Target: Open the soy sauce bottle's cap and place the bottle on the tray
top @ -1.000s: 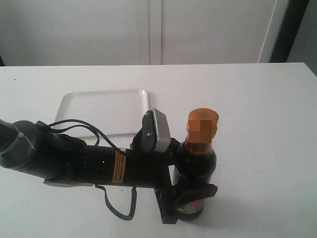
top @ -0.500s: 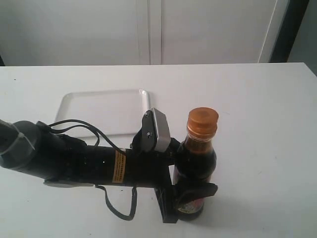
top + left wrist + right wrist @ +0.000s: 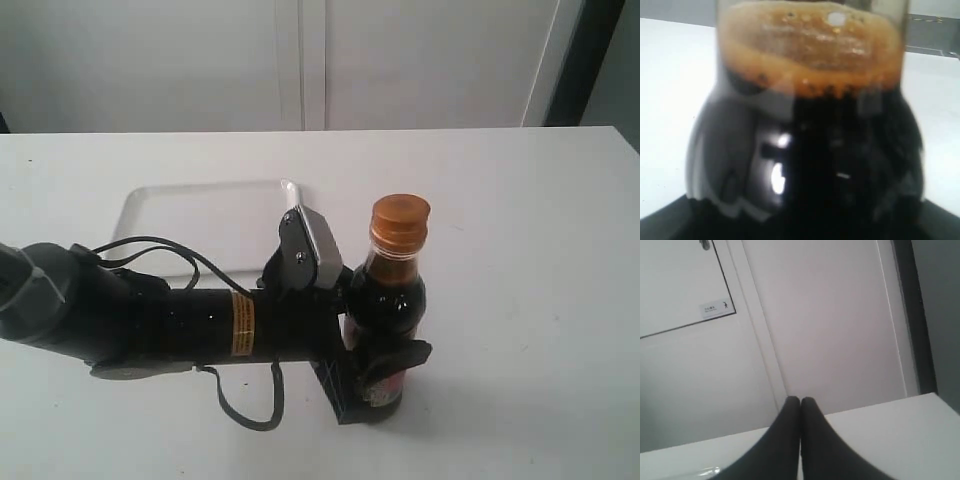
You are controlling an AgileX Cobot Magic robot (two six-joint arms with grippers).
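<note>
The soy sauce bottle stands upright on the white table, dark liquid inside, its label mostly hidden by black fingers. Its orange-gold cap looks closed. My left gripper is shut around the bottle's lower body, the arm reaching in from the left. In the left wrist view the bottle fills the frame, with foam at the liquid's top. The white tray lies behind and to the left of the bottle, partly hidden by the arm. My right gripper shows only in its wrist view, fingers pressed together on nothing.
White cabinet doors stand behind the table's far edge. A dark vertical strip runs at the back right. Black cables loop off the left arm over the tray's near edge.
The left gripper has carried the bottle a little to the left and toward the back, nearer the tray. The cap stays closed.
</note>
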